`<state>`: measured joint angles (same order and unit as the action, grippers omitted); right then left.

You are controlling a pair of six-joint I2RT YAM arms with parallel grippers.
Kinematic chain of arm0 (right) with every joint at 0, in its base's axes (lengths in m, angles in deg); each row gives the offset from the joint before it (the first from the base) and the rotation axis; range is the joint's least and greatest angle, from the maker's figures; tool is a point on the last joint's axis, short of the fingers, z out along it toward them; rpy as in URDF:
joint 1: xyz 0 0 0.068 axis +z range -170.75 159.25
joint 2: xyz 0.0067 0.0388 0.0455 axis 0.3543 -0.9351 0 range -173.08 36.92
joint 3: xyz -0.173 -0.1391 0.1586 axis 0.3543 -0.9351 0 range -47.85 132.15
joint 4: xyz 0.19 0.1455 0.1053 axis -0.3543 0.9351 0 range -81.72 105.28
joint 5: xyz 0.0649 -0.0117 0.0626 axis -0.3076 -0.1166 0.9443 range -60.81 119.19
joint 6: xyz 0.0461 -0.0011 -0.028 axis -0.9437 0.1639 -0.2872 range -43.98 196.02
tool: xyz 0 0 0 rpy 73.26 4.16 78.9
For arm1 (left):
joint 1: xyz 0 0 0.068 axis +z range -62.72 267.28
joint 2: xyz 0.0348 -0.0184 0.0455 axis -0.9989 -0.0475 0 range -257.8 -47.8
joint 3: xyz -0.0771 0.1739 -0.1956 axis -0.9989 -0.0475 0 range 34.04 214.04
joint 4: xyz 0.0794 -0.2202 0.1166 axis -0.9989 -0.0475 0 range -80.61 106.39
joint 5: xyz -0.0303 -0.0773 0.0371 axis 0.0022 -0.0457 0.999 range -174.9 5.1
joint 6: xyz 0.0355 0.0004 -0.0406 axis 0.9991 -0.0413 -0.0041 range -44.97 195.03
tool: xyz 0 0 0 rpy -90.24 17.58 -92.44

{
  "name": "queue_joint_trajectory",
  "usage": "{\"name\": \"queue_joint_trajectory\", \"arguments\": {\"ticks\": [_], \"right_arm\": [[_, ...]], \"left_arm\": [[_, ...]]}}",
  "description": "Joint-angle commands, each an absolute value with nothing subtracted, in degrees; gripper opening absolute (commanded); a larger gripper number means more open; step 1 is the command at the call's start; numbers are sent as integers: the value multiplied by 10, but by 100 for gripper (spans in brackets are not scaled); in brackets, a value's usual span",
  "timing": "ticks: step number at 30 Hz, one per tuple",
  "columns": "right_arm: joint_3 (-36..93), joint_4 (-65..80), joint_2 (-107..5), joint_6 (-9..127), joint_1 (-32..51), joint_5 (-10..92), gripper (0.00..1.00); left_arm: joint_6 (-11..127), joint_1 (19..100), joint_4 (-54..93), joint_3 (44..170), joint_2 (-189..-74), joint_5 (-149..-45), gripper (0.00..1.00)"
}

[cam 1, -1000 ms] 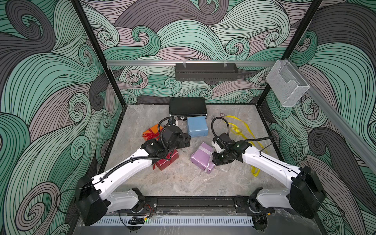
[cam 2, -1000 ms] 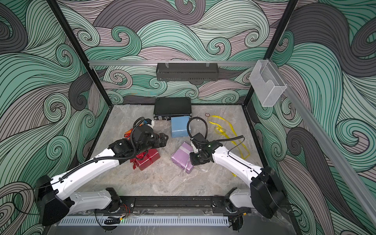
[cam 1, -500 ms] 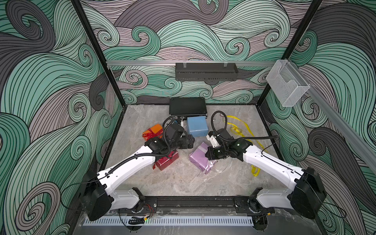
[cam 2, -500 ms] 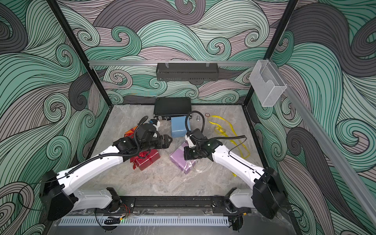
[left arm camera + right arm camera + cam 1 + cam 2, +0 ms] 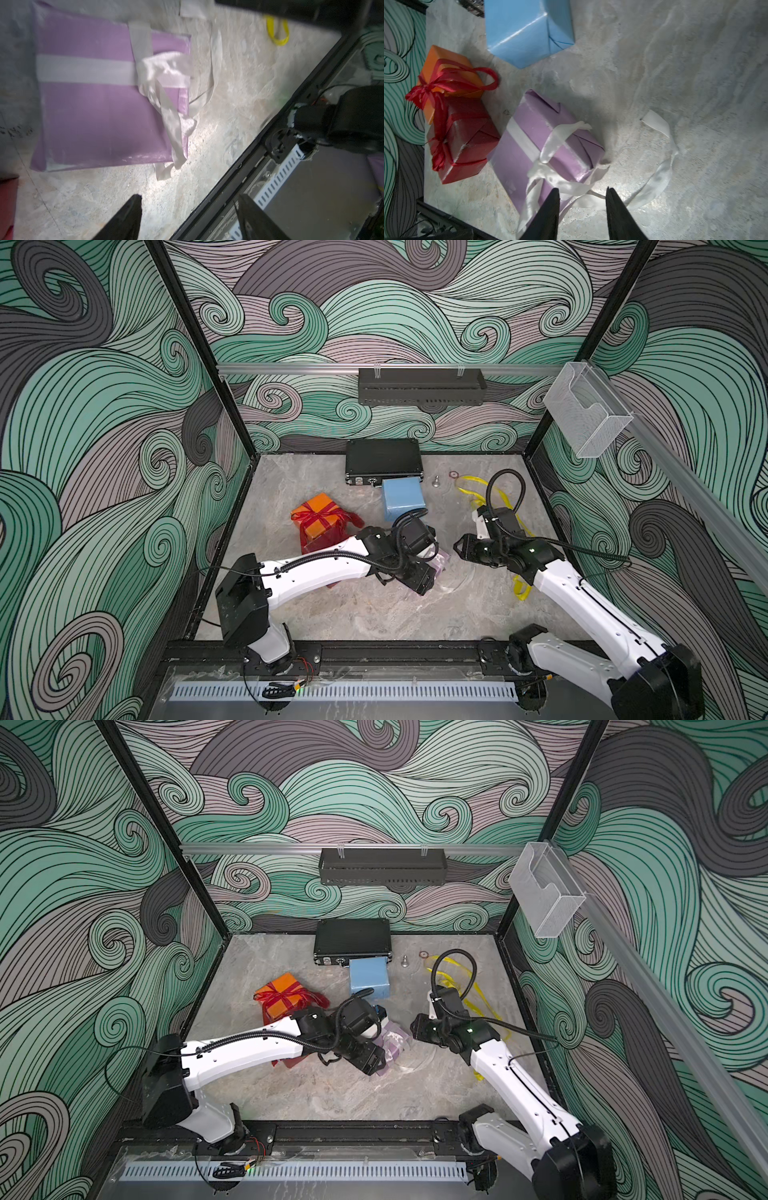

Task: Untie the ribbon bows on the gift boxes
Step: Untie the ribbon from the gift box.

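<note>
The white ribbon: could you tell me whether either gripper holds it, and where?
Neither holds the white ribbon: left gripper and right gripper have open jaws.

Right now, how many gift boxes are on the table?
4: blue box by the black case, orange box to its left, red box beside the orange, lilac box right of the red. No others seem hidden.

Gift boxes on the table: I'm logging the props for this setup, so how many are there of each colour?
Orange gift box: 1
Red gift box: 1
Light blue gift box: 1
Lilac gift box: 1
Total: 4
</note>
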<state>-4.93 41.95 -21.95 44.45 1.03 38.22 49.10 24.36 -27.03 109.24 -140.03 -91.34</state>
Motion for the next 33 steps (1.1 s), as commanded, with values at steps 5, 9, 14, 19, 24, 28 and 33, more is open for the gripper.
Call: {"name": "queue_joint_trajectory", "arguments": {"ticks": [5, 9, 14, 19, 24, 28, 33], "right_arm": [[-69, 417, -199, 451, -15, 420, 39], [-72, 415, -193, 453, -15, 429, 39], [-81, 413, -179, 453, -16, 434, 39], [-90, 411, -171, 455, -16, 436, 39], [-95, 408, -168, 462, -16, 445, 38], [-93, 401, -174, 471, -17, 476, 39], [-91, 383, -180, 471, -16, 501, 43]], "left_arm": [[512, 216, -383, 1196, -1495, -852, 72], [511, 217, -424, 1252, -1550, -787, 70], [518, 224, -432, 1278, -1587, -760, 64], [524, 226, -444, 1298, -1615, -749, 26], [529, 225, -438, 1301, -1595, -751, 0], [542, 225, -437, 1295, -1549, -733, 0], [552, 225, -401, 1249, -1452, -663, 0]]}}
